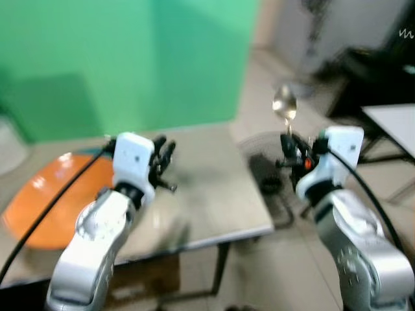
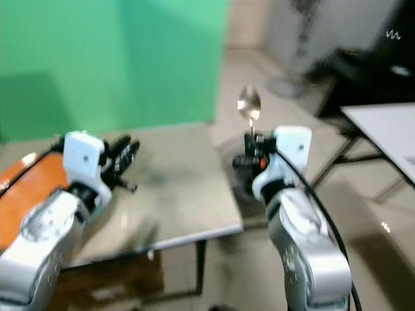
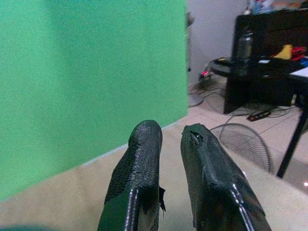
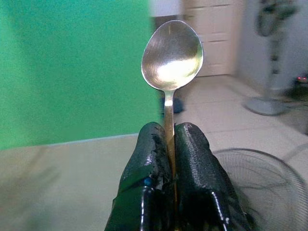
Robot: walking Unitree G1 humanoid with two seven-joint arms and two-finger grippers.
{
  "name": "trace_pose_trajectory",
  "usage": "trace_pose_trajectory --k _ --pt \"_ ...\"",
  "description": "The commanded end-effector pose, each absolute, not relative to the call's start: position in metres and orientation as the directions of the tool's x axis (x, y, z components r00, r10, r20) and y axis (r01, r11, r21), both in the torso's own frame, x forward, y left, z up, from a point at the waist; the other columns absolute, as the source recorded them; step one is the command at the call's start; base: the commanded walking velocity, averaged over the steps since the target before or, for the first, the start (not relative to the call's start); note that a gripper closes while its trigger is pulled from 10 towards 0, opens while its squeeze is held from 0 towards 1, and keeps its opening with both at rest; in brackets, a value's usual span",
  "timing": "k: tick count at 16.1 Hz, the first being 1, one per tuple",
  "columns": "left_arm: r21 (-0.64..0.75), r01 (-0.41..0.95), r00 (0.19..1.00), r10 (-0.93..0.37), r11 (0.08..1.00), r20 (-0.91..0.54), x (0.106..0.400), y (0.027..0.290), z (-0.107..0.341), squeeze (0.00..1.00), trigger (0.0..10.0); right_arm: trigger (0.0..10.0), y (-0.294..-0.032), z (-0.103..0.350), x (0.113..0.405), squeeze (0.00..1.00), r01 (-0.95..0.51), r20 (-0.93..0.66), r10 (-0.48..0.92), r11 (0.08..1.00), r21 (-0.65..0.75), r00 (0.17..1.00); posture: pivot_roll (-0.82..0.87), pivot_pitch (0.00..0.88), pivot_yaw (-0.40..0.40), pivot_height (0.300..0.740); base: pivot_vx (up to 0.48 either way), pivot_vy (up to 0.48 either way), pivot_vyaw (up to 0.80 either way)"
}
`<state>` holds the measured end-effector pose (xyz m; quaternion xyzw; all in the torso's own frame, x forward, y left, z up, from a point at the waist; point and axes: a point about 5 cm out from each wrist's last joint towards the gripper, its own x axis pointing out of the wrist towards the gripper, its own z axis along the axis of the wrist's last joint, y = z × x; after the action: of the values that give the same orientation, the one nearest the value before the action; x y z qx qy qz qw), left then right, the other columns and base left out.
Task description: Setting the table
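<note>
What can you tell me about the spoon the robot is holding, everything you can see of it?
The spoon is shiny silver metal, with an oval bowl on a thin straight handle. It stands upright, bowl at the top, its hollow face catching a bright reflection in the right wrist view. The right gripper is shut on the handle, both black fingers pressed against it just below the bowl, hiding the lower handle. It is held in the air past the right edge of the table, above a fan lying on the floor. Nothing else touches it.

An orange plate (image 1: 45,201) lies on the table's (image 1: 220,194) left; a fan (image 1: 269,162) stands beyond its right edge.
</note>
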<state>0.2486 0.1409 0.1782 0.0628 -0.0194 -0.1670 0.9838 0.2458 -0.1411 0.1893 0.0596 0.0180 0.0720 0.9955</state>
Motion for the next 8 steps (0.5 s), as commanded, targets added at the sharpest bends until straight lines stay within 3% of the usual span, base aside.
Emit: trace_pose_trajectory --k 1,8 --pt "0.134 0.305 0.949 -0.312 0.943 0.036 0.2533 0.1418 0.182 0.0 10.0 10.0 -0.152 0.1894 0.2467 0.0 -0.073 -0.036 0.077 0.992 0.1 0.996 0.13 0.0 -0.006 0.74 0.0 0.0 -0.74" --pt "0.099 0.254 0.966 -0.257 0.962 0.019 0.2558 0.1461 0.1757 0.0 10.0 10.0 -0.1547 0.186 0.2456 0.0 -0.046 -0.058 0.049 0.998 0.05 0.997 0.12 0.0 -0.001 0.74 0.0 0.0 -0.75"
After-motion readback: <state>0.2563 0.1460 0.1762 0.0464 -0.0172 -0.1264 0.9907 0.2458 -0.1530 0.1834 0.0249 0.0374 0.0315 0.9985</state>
